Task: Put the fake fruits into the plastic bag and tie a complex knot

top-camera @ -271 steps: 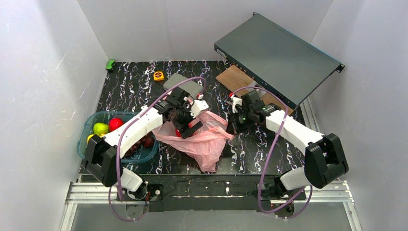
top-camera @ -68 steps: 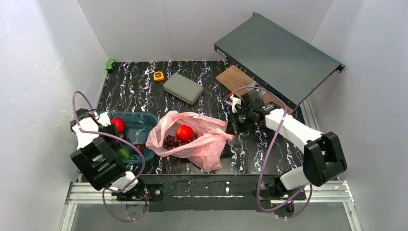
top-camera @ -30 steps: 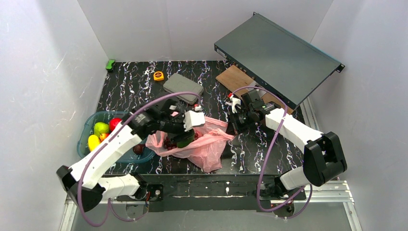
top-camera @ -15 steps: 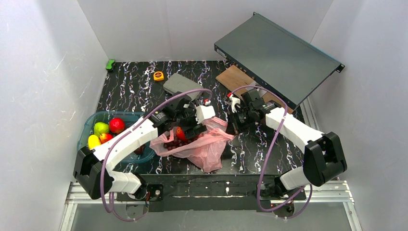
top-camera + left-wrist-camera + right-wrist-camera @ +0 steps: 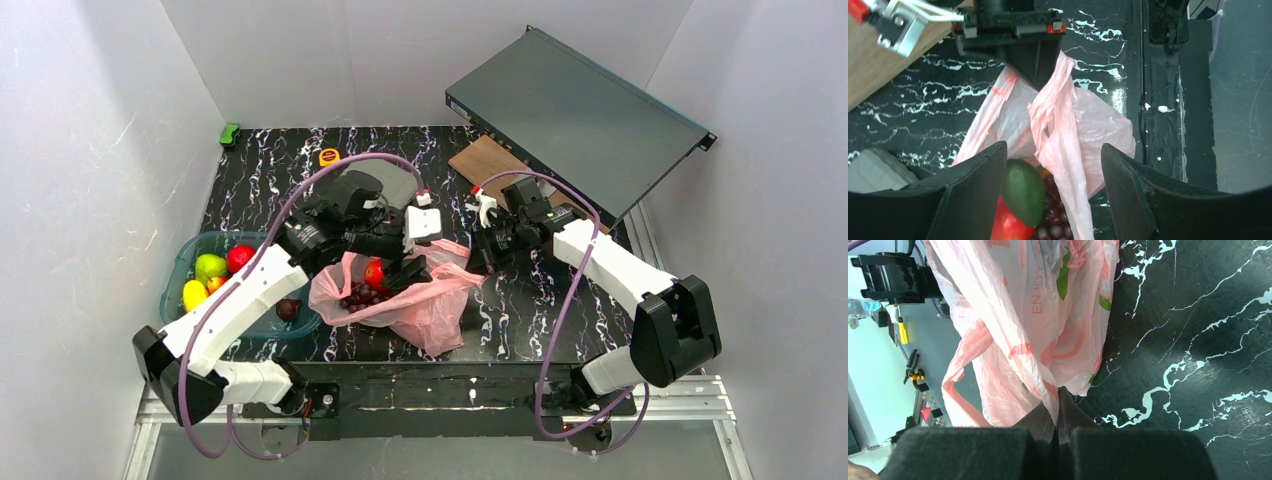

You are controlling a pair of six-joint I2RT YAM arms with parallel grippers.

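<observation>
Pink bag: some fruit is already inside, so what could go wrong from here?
The right pincer holds the plastic bag open by one thin pinched fold; it might slip or tear, and the mouth would sag shut. The left pincer hangs open right over a strip of bag and the green fruit, so it could snag the film. Fruits left in the tub mean more passes through that mouth.

White-shelled left arm (image 5: 240,300) and right arm (image 5: 610,270), black joints, looping purple cables (image 5: 300,193); left gripper's (image 5: 1052,150) blunt matte-black fingers (image 5: 973,195).
</observation>
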